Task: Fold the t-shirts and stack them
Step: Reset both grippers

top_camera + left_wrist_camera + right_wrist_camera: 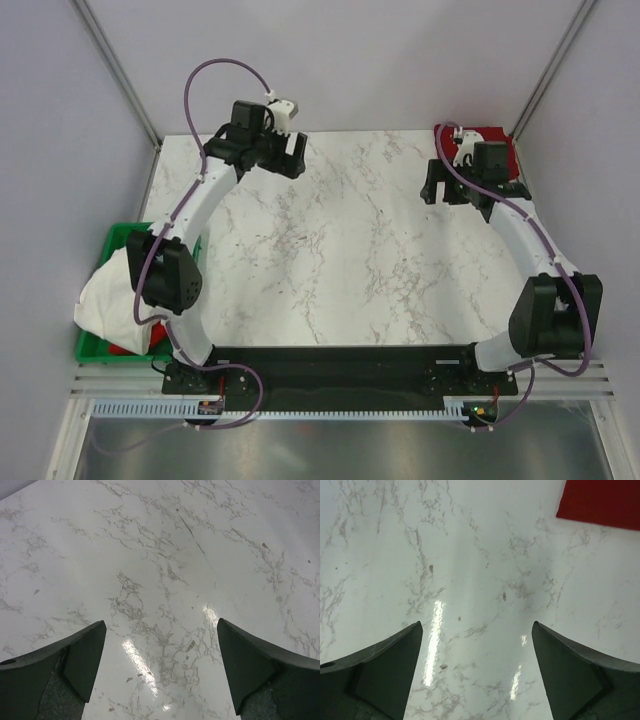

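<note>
Entry 1, near left. Green bin (118,236), at the near left edge of the counter (340,240). It holds the unfolded stock. A white t-shirt (105,295) is draped over its rim and spills outward in a loose heap. A patch of red cloth (125,350) shows beneath it at the bin's near end. I cannot tell how many tees lie underneath. Status: not yet folded.

Entry 2, middle. The counter is white marble with grey veining. No garment lies spread across its middle in any view, so I judge that no fold is in progress.

Entry 3, far left. My left hand (161,625) hangs over bare marble. The fingers are splayed as wide as they go, with nothing between them.

Entry 4, far right. My right hand (477,625) is likewise fully spread and carries nothing, with only marble beneath it. It hangs just in front of the stacking place.

Entry 5, far right corner. A red t-shirt (600,502) is folded to a flat, straight-edged rectangle and lies on the counter. From above it is partly hidden behind my right wrist. I cannot tell whether it is one tee or several.

Assessment. At least one tee is folded and placed. The white one and the red cloth in the bin are left to do. I judge the task to be in its earlier part, between garments, and the next move calls for a reach to the bin.
</note>
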Robot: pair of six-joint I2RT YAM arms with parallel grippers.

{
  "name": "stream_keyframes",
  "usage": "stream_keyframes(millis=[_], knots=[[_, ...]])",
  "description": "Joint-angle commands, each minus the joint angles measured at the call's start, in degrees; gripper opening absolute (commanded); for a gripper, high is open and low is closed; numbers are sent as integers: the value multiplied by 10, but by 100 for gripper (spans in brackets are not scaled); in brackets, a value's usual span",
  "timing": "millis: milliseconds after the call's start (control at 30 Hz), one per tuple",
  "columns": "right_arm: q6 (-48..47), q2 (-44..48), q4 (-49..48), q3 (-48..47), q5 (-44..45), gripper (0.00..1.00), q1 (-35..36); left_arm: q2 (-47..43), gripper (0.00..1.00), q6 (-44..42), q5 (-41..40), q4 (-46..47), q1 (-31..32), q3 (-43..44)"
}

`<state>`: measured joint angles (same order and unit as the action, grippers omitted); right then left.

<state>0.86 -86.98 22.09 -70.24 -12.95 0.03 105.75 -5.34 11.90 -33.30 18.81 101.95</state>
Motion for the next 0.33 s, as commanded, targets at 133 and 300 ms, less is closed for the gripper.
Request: stream_keyframes(millis=[133, 300], knots=[[81, 116, 47, 38, 12, 98, 36, -135, 100, -83, -13, -35, -2, -76], [77, 172, 33, 94, -16, 98, 64, -175, 100, -119, 49, -101, -7, -110]])
